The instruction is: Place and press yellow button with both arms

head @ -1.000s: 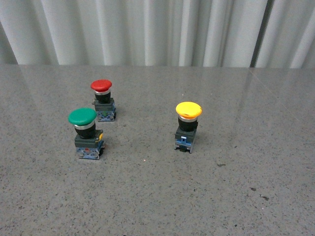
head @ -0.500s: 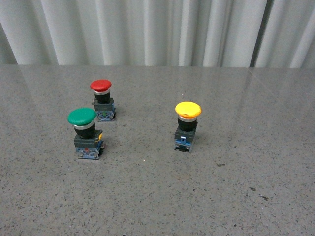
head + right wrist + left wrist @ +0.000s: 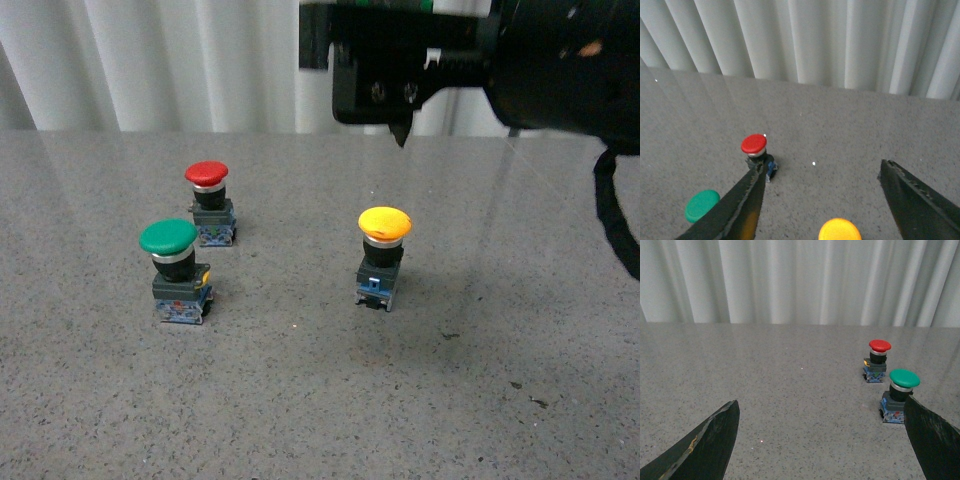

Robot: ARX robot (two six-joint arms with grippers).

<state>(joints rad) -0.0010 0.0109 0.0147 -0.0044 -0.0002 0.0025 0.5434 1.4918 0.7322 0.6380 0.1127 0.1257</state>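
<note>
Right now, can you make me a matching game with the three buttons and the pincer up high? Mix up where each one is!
Things:
1. red button
2. green button
3. yellow button
4. right pincer

Places, seen from the front view:
A. open, up in the air
B. standing alone on the right side
C. nearer one of the left pair
D. farther-back one of the left pair

Pairs: 1-D, 2-C, 3-B, 4-A
</note>
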